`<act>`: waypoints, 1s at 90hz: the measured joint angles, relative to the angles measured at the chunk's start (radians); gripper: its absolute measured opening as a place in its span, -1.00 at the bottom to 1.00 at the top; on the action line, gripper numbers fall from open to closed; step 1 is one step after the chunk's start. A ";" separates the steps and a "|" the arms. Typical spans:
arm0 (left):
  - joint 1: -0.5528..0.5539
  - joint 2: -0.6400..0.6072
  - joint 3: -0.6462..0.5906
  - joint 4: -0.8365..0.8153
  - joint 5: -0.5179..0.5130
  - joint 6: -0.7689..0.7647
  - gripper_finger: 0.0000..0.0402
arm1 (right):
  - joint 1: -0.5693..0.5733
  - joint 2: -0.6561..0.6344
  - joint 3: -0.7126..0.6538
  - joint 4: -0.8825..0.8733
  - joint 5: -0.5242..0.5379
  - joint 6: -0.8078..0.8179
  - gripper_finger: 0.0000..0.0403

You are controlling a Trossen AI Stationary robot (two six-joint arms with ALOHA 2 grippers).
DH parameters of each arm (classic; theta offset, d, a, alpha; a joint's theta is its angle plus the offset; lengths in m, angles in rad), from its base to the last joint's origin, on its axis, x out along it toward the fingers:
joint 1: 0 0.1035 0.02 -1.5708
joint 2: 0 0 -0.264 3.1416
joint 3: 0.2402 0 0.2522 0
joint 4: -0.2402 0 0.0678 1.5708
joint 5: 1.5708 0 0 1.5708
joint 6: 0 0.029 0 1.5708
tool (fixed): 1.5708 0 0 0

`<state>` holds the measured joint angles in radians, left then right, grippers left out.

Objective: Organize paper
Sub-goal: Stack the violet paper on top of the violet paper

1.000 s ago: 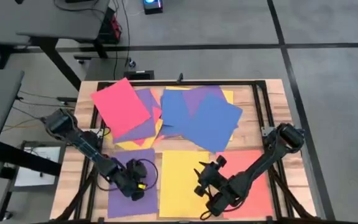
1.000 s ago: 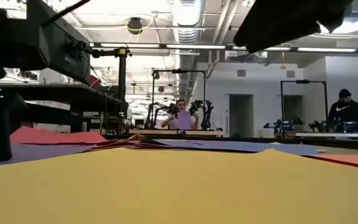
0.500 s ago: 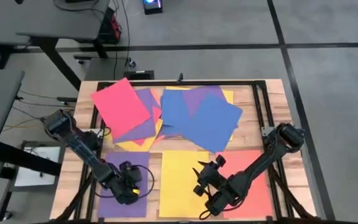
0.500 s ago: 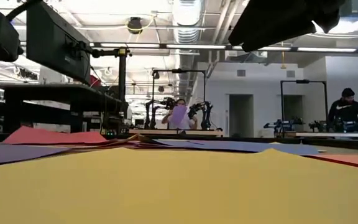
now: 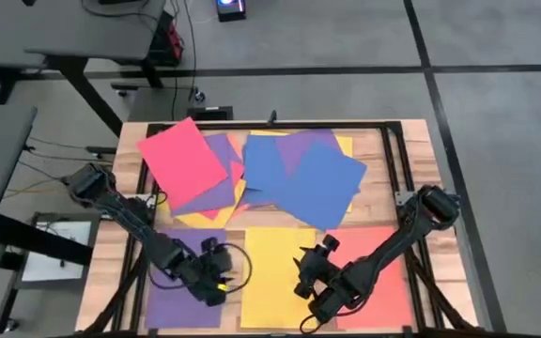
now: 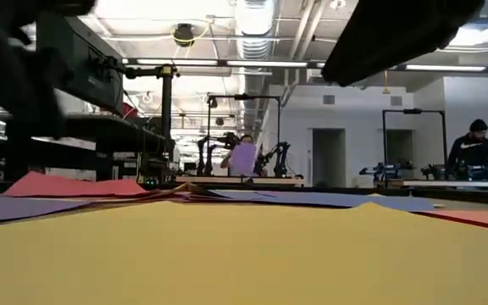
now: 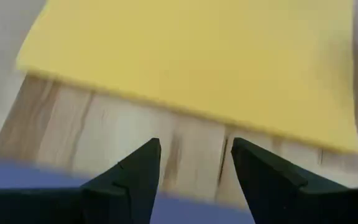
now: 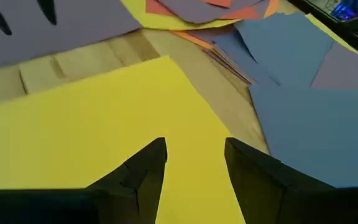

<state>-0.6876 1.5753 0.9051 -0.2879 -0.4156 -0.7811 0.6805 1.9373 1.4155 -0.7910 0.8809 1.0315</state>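
The light wooden slatted table [image 5: 397, 150] carries a loose heap of thin coloured paper sheets [image 5: 252, 169] across its far half: red, purple, blue, yellow and orange, overlapping. Along the near edge lie three separate sheets, a purple one [image 5: 172, 305], a yellow one [image 5: 272, 272] and a red-orange one [image 5: 393, 286]. The left gripper [image 5: 216, 280] hangs over the gap between the purple and yellow sheets, fingers spread and empty. The right gripper [image 5: 306, 272] sits over the yellow sheet's right edge, fingers parted, gripping nothing. Beyond the table stretches a grey floor [image 5: 496, 103] and a workshop with more robot stations; a seated person [image 6: 242, 157] lifts a lilac sheet, and another person [image 6: 473, 146] stands at right.
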 joint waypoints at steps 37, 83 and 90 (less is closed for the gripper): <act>0.187 0.009 -0.011 0.083 0.115 0.260 -0.09 | -0.127 -0.009 -0.097 -0.015 -0.263 -0.257 -0.21; 0.442 0.007 -0.010 -0.027 0.117 0.478 -0.09 | -0.442 -0.208 -0.130 -0.198 -0.181 -0.481 -0.21; 0.483 0.007 -0.010 0.010 0.122 0.527 -0.09 | -0.531 -0.257 -0.167 -0.174 -0.168 -0.534 -0.21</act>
<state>-0.2049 1.5822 0.8948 -0.2782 -0.2939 -0.2537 0.1499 1.6803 1.2489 -0.9652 0.7129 0.4976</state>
